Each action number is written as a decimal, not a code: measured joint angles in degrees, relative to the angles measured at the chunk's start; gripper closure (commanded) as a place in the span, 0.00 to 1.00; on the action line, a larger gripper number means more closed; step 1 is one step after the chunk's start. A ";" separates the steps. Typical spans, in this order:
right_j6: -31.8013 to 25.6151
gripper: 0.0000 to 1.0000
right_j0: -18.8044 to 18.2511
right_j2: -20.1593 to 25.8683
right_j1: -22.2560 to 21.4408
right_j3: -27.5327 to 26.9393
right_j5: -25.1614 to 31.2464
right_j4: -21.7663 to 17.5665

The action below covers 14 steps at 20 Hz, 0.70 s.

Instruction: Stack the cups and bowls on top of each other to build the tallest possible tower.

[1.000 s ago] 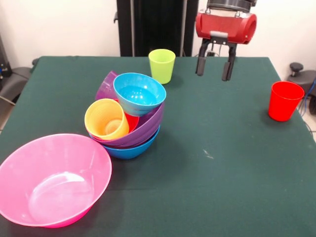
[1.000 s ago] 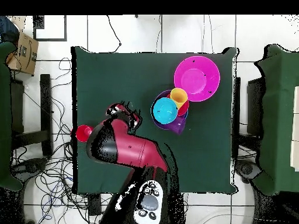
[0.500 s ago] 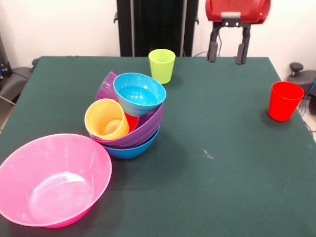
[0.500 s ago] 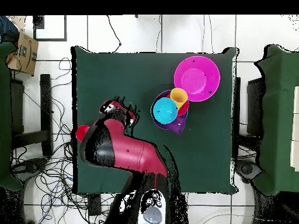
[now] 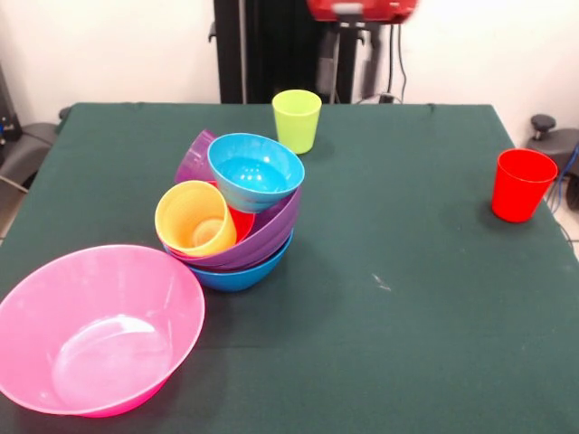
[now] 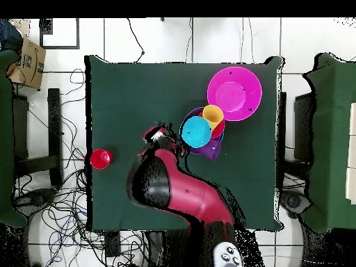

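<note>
Front view is showing the pink bowl (image 5: pixel 98 330) lying nearest on the table (image 5: pixel 407 316), empty and upright. Just behind it, the tower (image 5: pixel 237 212) is sitting on its blue base, with the yellow cup (image 5: pixel 195 218) tilting and the light blue bowl (image 5: pixel 255 171) on top. The red cup (image 5: pixel 521 184) is standing well apart, the green cup (image 5: pixel 297 120) farther back. The gripper (image 5: pixel 358 56) is hanging high to the right of the green cup; I cannot tell how its jaws are standing.

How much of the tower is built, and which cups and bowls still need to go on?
Done: the tower holds several nested bowls and the yellow cup. In hand: nothing visible. Left: the lime green cup, red cup and pink bowl stand apart on the table.
</note>
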 measured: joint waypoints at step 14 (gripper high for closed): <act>0.00 0.00 -9.01 5.24 -3.33 9.91 0.93 -5.26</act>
